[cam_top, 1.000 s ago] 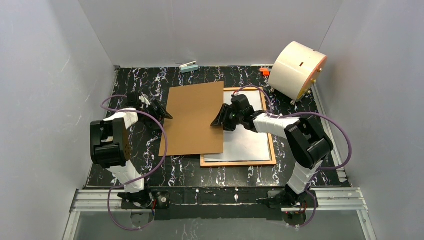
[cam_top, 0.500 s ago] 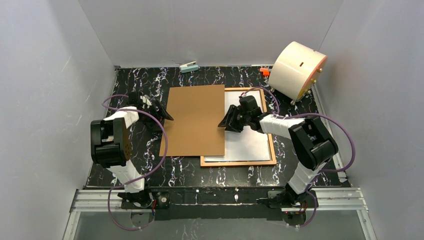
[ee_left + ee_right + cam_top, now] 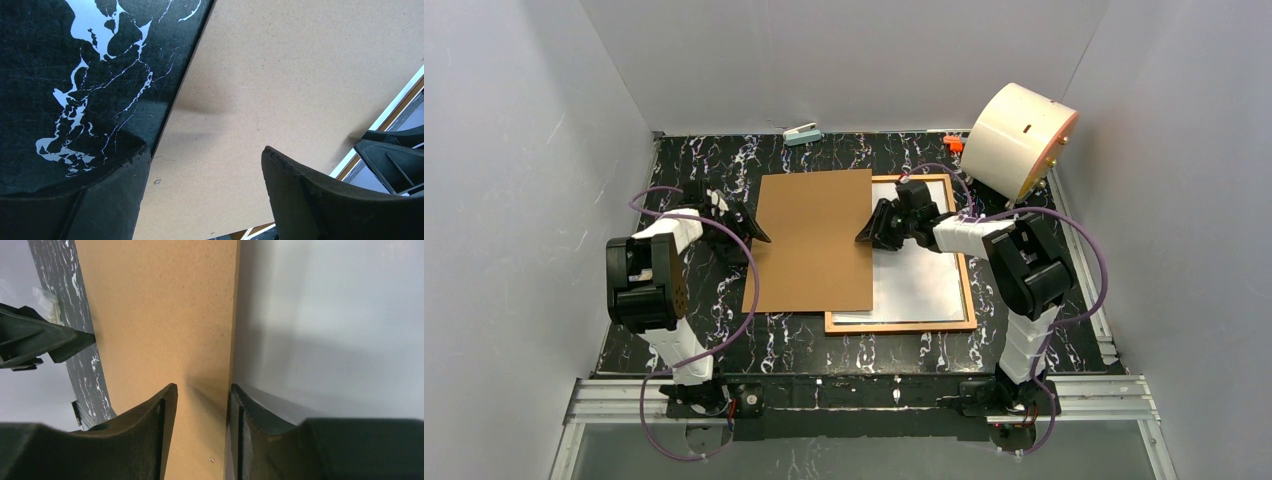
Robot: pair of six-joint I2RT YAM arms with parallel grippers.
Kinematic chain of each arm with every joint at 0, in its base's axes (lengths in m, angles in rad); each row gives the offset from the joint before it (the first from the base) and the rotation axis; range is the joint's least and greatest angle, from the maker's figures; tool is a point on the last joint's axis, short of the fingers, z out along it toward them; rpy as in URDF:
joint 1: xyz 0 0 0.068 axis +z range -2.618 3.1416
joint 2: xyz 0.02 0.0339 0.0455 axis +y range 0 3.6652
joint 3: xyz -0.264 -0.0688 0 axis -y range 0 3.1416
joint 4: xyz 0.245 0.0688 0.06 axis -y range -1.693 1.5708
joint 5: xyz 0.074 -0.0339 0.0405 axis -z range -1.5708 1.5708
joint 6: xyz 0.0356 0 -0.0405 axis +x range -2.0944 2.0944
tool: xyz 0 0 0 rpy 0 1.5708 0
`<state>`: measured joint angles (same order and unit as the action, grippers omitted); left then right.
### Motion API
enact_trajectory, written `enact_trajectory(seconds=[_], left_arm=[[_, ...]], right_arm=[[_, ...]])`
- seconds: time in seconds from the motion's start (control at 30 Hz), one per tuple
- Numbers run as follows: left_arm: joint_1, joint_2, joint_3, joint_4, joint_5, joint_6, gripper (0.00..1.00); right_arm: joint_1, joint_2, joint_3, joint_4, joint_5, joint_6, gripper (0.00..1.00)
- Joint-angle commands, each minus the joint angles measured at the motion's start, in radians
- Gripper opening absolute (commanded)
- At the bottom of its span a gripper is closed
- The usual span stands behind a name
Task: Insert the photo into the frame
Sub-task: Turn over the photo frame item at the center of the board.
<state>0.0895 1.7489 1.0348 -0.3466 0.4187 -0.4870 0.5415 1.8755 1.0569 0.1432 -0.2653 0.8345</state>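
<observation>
Seen from above, a black, white-veined marbled surface [image 3: 724, 340] carries a large, thin rectangular frame of orange-brown wood [image 3: 900, 325], lying flat to the right of centre. Inside its rails lies what we take to be the large paper photo [image 3: 919, 285]. Only a plain white face shows from here, so it is probably printed side down. A flat, plain brown rectangular backing board [image 3: 814, 240] lies just to the left. Its right strip overlaps the frame's left rail and the left part of the photo.

The backing board, frame and photo all have their long axes running from near to far, almost parallel. The frame's opening lies to the right of the board. We judge the coming move to be the right gripper closing on the board's right edge.

The left gripper [image 3: 752, 225] is at the board's left long edge, released and wide. In its wrist view, one finger is over the marbled surface and the other over the board, with the edge between them. The right gripper [image 3: 870, 228] is at the board's right long edge and is the nearer of the two to the frame. Its jaws stand partly apart and grasp nothing. One finger is over the brown board and the other over the white photo, with the board's edge running between them.
</observation>
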Motion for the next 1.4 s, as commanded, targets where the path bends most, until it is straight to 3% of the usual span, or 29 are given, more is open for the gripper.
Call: enact_trajectory(seconds=[0.0,0.17,0.37,0.63,0.73,1.07,1.37], left_arm=[[-0.007,0.049,-0.017,-0.091,-0.083,0.038,0.81],[-0.010,0.043,-0.014,-0.091,-0.080,0.036,0.81],[-0.011,0.007,-0.013,-0.078,-0.065,0.027,0.82],[-0.011,-0.132,0.039,-0.121,-0.149,0.017,0.98],[-0.010,-0.216,0.040,-0.138,-0.178,-0.009,0.98],[-0.013,-0.683,-0.233,-0.121,-0.251,-0.370,0.98],[-0.014,-0.914,-0.369,-0.211,-0.121,-0.570,0.99]], right_arm=[[-0.001,-0.001,0.014,0.129,-0.093,0.007,0.47],[-0.001,-0.073,-0.036,0.223,-0.153,0.016,0.30],[-0.001,-0.147,-0.037,0.234,-0.198,0.051,0.02],[-0.002,-0.232,-0.013,0.183,-0.130,0.113,0.01],[-0.001,-0.269,0.000,0.153,-0.086,0.146,0.01],[0.029,-0.270,0.101,0.031,0.048,0.239,0.01],[0.108,-0.218,0.220,-0.096,0.207,0.238,0.01]])
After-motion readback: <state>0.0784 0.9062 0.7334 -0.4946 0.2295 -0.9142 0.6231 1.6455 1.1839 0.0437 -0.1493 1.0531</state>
